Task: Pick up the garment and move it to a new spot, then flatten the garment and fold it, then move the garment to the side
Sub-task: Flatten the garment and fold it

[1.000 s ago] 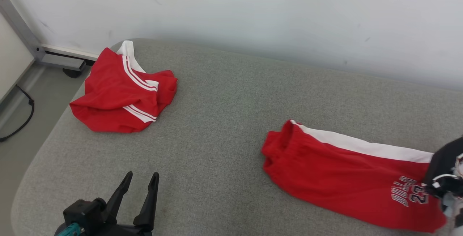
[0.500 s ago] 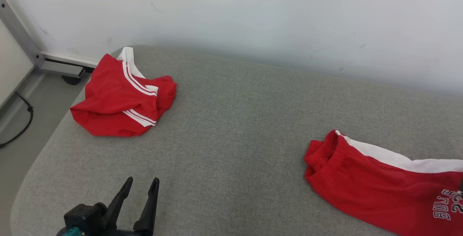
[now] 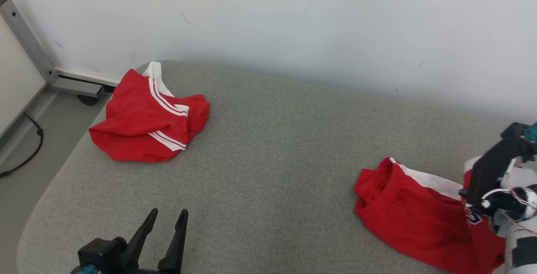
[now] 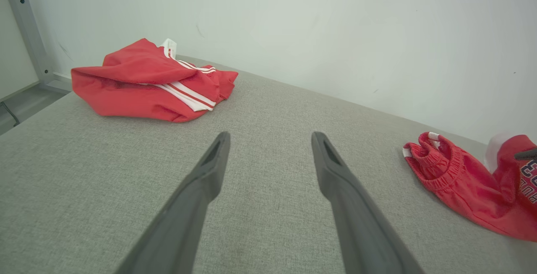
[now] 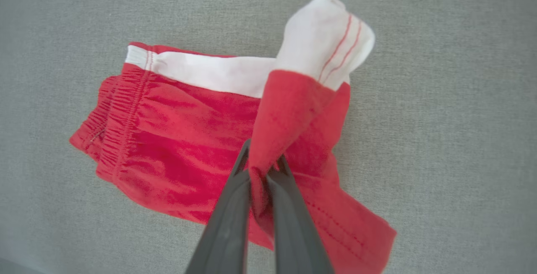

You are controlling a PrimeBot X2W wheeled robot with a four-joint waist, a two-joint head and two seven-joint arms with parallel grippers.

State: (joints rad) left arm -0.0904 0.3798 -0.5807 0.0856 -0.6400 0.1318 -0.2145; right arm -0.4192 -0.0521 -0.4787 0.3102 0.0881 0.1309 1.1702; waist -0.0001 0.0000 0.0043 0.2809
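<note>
The garment [image 3: 402,211] is a pair of red shorts with a white side stripe, lying at the right of the grey padded table [image 3: 272,160]. Its elastic waistband points left. My right gripper [image 3: 467,196] is shut on the red hem end, holding it lifted and doubled back over the rest. In the right wrist view the fingers [image 5: 228,223] pinch a red fold of the garment [image 5: 176,139], with the white stripe end curled above it. My left gripper [image 3: 168,213] hovers open and empty near the front left edge. The left wrist view shows its gripper [image 4: 270,137] over bare table, the garment [image 4: 461,177] far right.
A second red garment with white stripes [image 3: 142,127] lies crumpled at the table's far left corner, also in the left wrist view [image 4: 142,85]. A white wall runs behind the table. Left of the table are floor, a black cable [image 3: 25,148] and a metal frame [image 3: 25,35].
The head camera has shifted. My right gripper has lifted the garment's hem end and carried it back over the shorts, which lay stretched out flat before. The left gripper has stayed put.
</note>
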